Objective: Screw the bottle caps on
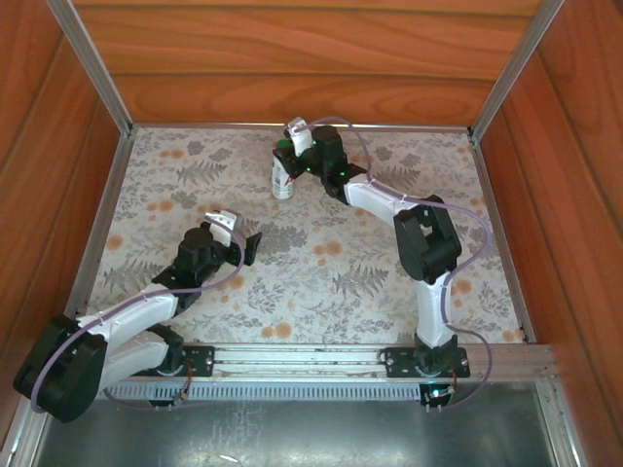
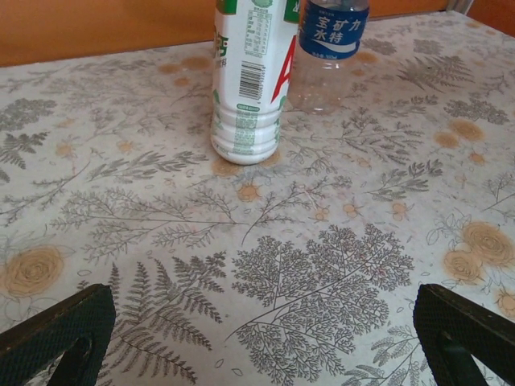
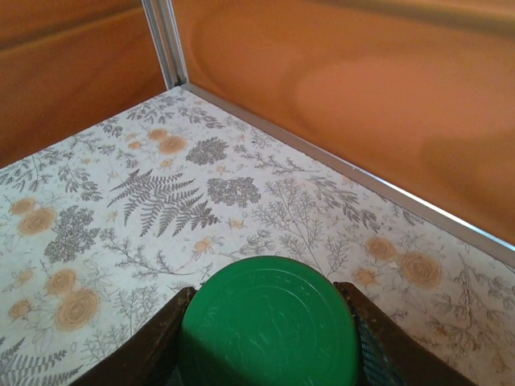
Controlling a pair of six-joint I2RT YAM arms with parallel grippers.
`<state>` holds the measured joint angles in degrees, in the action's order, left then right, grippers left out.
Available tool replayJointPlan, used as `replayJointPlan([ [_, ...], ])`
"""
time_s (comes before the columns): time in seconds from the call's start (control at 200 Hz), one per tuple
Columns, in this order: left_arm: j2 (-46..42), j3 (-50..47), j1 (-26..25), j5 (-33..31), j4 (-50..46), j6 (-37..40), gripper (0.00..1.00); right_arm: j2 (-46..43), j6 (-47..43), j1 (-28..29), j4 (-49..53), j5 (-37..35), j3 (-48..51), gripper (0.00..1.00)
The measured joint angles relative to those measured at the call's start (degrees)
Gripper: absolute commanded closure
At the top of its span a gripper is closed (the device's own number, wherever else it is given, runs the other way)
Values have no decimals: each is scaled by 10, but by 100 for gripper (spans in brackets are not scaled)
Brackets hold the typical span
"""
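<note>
My right gripper [image 1: 293, 156] is at the far middle of the table, on top of the white bottle [image 1: 282, 183]. In the right wrist view its two fingers [image 3: 153, 338] are shut on the dark green cap [image 3: 267, 322], whose flat top faces the camera. In the left wrist view the white bottle [image 2: 245, 96] with its red-marked label stands upright. The clear bottle [image 2: 330, 56] with the blue label stands right beside it, and both tops are cut off. My left gripper [image 1: 247, 245] hovers low and open, well short of the bottles, with bare table between its fingers [image 2: 56, 338]. The blue cap is out of view.
The flower-patterned table [image 1: 321, 253] is boxed in by wooden walls [image 1: 292, 58] with metal corner posts [image 3: 165, 44]. The back wall runs close behind the bottles. Open room lies between my left gripper and the bottles.
</note>
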<state>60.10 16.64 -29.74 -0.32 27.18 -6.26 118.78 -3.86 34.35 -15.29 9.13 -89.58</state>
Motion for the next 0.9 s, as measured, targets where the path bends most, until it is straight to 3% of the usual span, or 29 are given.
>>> replayJointPlan([
  [0.235, 18, 0, 0, 1, 0, 2, 0, 13, -8, -3, 14, 10, -16, 60],
  [0.47, 25, 0, 0, 3, -1, 3, 0, 13, -15, -3, 39, 19, -28, 36],
  [0.899, 33, 8, 0, 10, -3, 13, 0, 5, -1, -3, 64, 30, -50, 24],
])
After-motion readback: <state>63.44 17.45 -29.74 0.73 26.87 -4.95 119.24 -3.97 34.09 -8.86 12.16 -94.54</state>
